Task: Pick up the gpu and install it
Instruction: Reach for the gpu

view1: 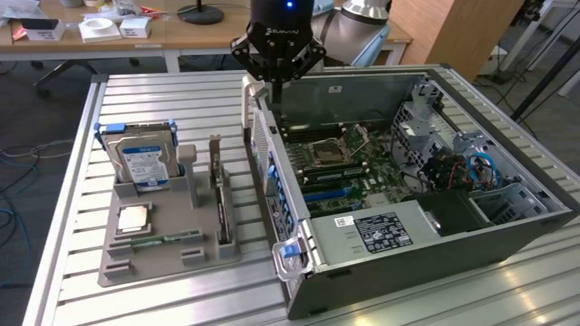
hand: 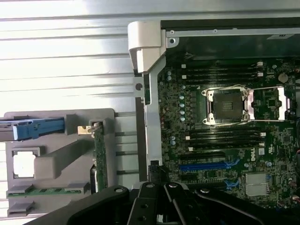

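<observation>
Slatted metal bench point(view1: 163, 95), office desks point(view1: 181, 37) behind. Exterior view: hand point(view1: 276, 94) pinched shut, empty, by far end of open computer case's point(view1: 435, 261) 9 o'clock wall; gpu point(view1: 220, 197) on edge in grey tray point(view1: 159, 258), 8 o'clock of hand. Wrist view: gpu point(hand: 99, 150) near flange point(hand: 149, 112). Likely hazard: shut hand knocking card or flange. Hard drive point(view1: 145, 163) label unreadable.

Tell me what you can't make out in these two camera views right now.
1. Exterior view: the gpu stands edge-on in the grey tray, so its faces are hidden.
2. Wrist view: the gripper's black links cover one end of the gpu.
3. Exterior view: print on the hard drive label is too small.
</observation>
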